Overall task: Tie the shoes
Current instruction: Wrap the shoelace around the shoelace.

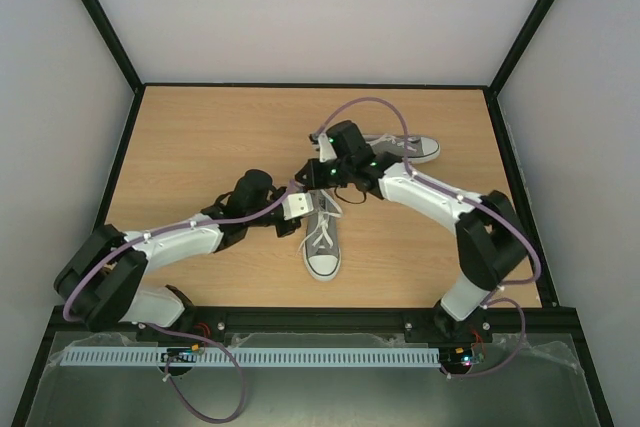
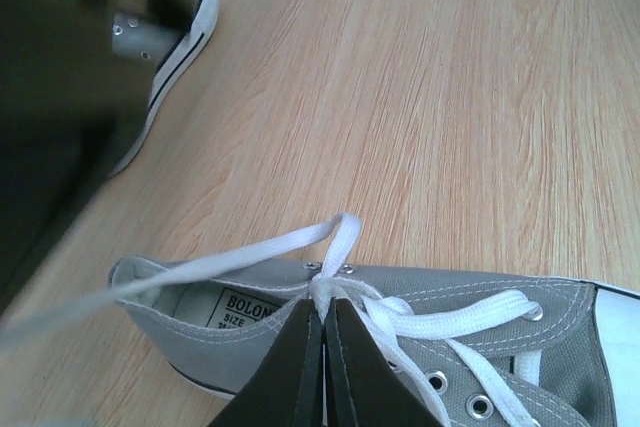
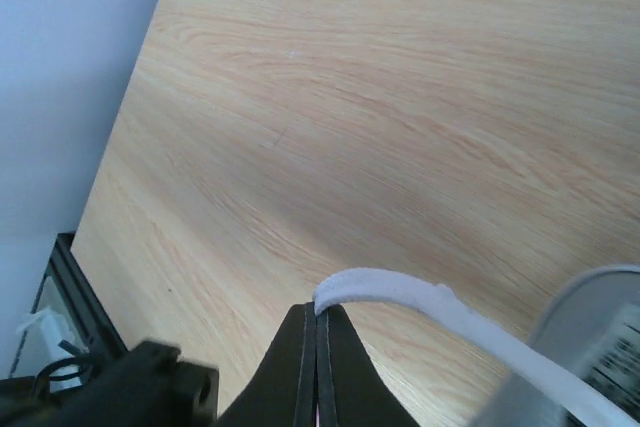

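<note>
I see the left end effector point(image 2: 322, 307) pinching the lace crossing point(image 2: 327, 282) of the near shoe point(image 1: 322, 253); the right end effector point(image 3: 317, 311) clamps a strand point(image 3: 400, 296) just past its heel.

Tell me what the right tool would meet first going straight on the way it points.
Probably the bare table, past the lace that the right tool pinches; its wrist view shows nothing else ahead.

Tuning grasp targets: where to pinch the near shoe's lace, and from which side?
Likely the lace where it spans up past the top eyelets, from above the heel opening: there it lifts clear, flat faces exposed; lower down it lies tight on the shoe.
</note>
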`<state>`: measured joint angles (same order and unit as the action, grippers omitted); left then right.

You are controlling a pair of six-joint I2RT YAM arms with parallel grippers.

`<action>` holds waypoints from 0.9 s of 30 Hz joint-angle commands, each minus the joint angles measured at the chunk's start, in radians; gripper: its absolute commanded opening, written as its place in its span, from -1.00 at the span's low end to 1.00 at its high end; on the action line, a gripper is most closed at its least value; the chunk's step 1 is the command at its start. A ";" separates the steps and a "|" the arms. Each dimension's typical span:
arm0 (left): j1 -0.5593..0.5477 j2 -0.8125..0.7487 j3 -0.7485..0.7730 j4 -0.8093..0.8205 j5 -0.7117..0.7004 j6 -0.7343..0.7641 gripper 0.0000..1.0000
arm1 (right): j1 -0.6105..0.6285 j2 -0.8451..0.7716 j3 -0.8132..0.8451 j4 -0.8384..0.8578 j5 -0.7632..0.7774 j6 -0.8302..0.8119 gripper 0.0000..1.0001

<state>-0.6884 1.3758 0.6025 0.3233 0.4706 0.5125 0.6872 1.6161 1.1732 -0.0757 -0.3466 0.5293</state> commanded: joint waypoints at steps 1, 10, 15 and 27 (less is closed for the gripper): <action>-0.007 -0.033 -0.016 0.021 0.013 0.009 -0.95 | 0.042 0.111 0.036 0.078 -0.131 0.078 -0.98; -0.007 -0.050 -0.026 0.019 0.011 0.004 -0.95 | 0.057 0.136 0.088 0.005 -0.092 0.043 -0.10; -0.007 -0.056 -0.023 0.020 0.006 -0.030 -0.95 | 0.017 0.064 0.106 -0.044 -0.102 -0.021 0.09; -0.002 -0.063 -0.021 0.037 -0.001 -0.033 -0.95 | -0.153 -0.196 -0.262 0.207 -0.343 -0.393 -0.26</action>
<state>-0.6907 1.3365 0.5854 0.3225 0.4606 0.4774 0.5339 1.5131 1.0866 0.0109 -0.5766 0.3573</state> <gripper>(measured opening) 0.022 0.380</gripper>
